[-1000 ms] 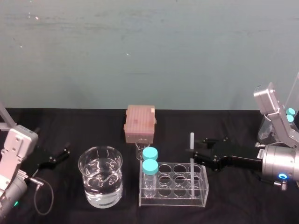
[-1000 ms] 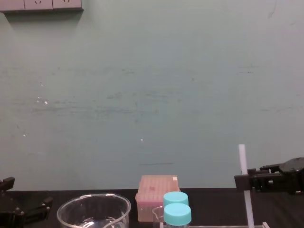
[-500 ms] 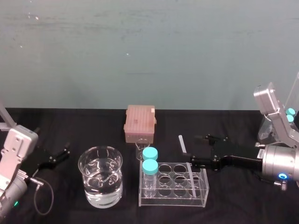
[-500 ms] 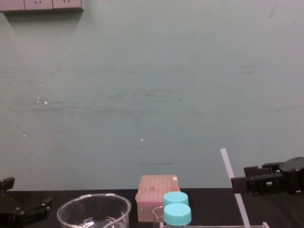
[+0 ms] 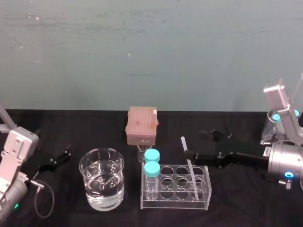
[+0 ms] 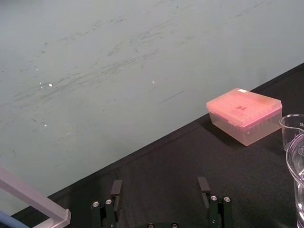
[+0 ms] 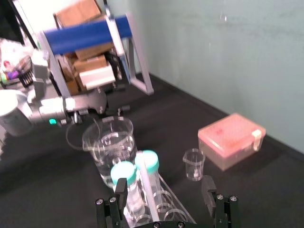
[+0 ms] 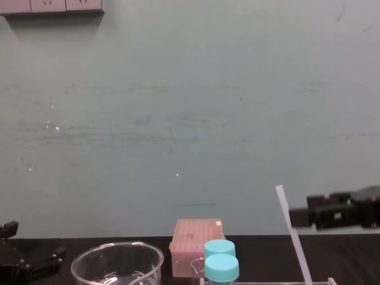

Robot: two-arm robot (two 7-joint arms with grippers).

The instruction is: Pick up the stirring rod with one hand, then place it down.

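**A:** Where is the rod being kept?

**B:** The long, thin, white translucent stirring rod is being carried by the clear plastic rack at the near side of the black worktop. It is standing in the rack's right-hand column and is being tipped toward the two blue-capped bottles.

**A:** How is it being judged to handle?

**B:** It is being taken as light, stiff, smooth and probably brittle. A gentle pinch on the bare length above the rack is being advised, since so slick a rod may slip or swing.

**A:** And the hands?

**B:** Over the rack's far edge, the right hand is being held with its fingers spread wide. The rod is being straddled and nothing is being pinched; contact with one finger cannot be told. Well to the left, the left hand is being kept parked, likewise spread.
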